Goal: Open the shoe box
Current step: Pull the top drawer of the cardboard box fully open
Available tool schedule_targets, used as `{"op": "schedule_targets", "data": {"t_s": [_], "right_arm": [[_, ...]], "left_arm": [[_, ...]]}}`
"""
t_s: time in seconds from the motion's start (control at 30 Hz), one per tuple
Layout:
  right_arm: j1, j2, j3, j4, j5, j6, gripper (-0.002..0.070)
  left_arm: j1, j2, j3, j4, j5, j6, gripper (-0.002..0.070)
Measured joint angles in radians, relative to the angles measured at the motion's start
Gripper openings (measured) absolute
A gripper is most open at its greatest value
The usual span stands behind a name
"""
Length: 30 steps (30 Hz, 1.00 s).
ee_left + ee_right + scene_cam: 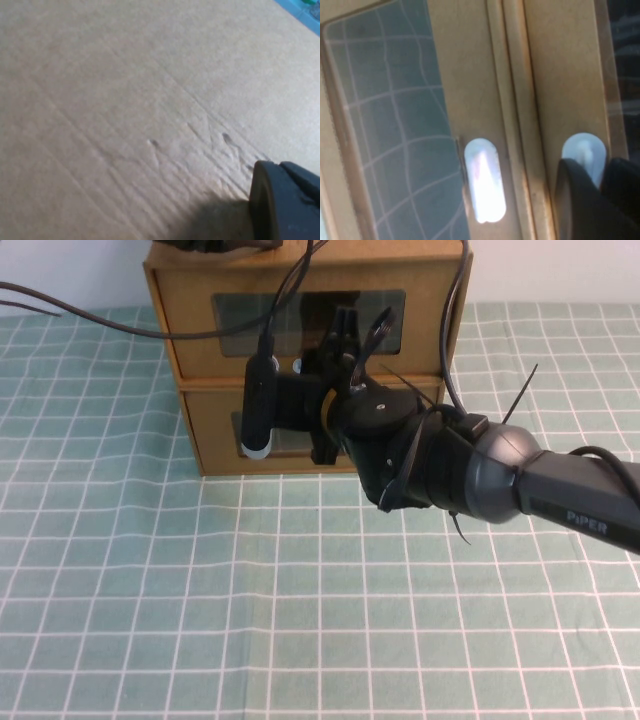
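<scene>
Two brown cardboard shoe boxes stand stacked at the back of the table, the upper box point(300, 280) on the lower box point(215, 435), each with a clear window in its front. Either side of the seam between them is a white pull tab point(485, 180). My right gripper point(600, 192) is up against the box fronts, its two dark fingers closed narrowly on the other white tab point(584, 147). In the high view its fingers point(345, 340) lie over the upper box's front. My left gripper point(215, 245) rests on top of the upper box, against bare cardboard point(150, 100).
A green checked cloth point(200, 590) covers the table in front of the boxes. Black cables point(120, 325) hang across the upper box's front and over the right arm point(480, 475). A white wall stands behind the boxes.
</scene>
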Motion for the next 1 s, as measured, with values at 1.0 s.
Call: {"op": "schedule_targets", "data": {"t_s": [1.0], "right_arm": [[0.218,-0.019,0.077,0.196,0.183,-0.032,-0.0012]], "left_arm": [[0.056,0.06,-0.037,-0.142,0.054,-0.011,-0.0006]]}}
